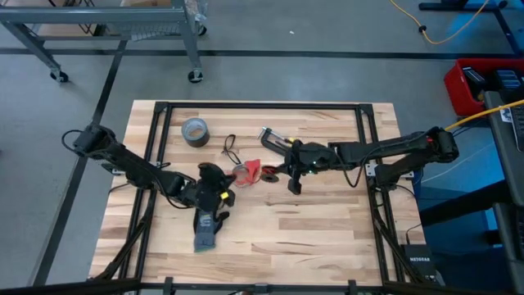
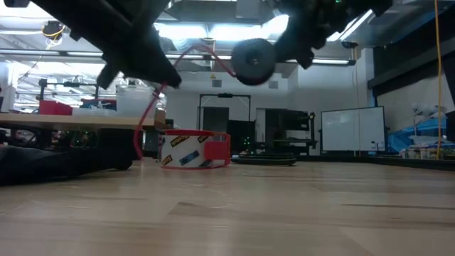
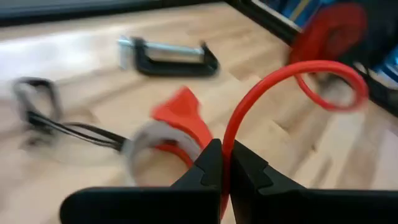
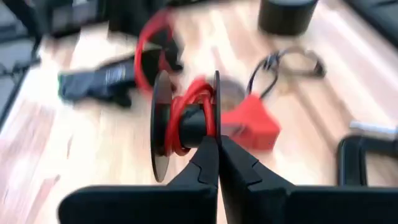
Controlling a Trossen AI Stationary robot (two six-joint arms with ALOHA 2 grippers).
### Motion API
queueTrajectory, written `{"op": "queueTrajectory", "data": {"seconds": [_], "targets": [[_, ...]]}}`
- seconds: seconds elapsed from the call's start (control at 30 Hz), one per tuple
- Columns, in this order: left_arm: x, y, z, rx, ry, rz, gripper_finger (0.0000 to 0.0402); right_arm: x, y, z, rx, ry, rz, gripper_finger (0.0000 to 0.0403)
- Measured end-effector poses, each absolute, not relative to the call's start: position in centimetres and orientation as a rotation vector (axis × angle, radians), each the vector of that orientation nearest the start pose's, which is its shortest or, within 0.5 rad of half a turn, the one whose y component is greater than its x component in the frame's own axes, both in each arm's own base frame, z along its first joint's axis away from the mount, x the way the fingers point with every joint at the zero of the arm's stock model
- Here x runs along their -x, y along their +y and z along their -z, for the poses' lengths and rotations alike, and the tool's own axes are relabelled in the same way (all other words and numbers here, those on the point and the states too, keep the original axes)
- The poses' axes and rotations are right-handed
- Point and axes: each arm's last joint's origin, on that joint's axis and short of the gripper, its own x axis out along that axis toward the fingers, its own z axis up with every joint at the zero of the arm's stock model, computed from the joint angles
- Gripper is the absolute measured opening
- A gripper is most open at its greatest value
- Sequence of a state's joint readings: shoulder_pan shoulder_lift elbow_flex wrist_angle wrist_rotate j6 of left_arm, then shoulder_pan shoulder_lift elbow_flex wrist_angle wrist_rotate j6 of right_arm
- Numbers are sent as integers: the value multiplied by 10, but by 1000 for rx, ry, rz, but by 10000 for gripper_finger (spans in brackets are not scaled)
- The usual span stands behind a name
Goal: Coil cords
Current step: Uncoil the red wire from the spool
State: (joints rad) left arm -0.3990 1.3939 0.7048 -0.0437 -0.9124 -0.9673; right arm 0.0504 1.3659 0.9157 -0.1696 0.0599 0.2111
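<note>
While pinched, red cord (image 3: pixel 261 93) in left end effector (image 3: pixel 222 163)

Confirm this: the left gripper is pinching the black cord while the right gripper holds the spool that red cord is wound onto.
Wrong on one point. The left gripper is pinching the red cord, not the black one; the left wrist view shows it clamped between the shut fingers. The black cord lies untouched on the table. The right gripper does hold the spool.

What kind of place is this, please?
Probably a workshop or robotics lab: a wooden table on a bare concrete floor, a wheeled metal rack nearby, benches and a whiteboard behind, plus a C-clamp and duct-tape roll.
</note>
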Motion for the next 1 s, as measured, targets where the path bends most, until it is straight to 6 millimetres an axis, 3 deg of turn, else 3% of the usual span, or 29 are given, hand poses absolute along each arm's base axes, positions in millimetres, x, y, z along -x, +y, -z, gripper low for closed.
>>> {"op": "queueTrajectory", "data": {"seconds": [0.23, 0.53, 0.67, 1.0], "targets": [[-247, -66, -231, 484, 118, -753, 0, -289, 24, -247, -112, 663, 144, 1], [-265, -73, -266, 495, -90, -456, 0, -314, 16, -233, -98, 542, 344, 1], [-270, -82, -262, 527, -88, -373, 0, -324, 3, -231, -120, 468, 394, 1], [-283, -107, -221, 601, 27, -343, 0, -332, -37, -252, -198, 209, 461, 1]]}}
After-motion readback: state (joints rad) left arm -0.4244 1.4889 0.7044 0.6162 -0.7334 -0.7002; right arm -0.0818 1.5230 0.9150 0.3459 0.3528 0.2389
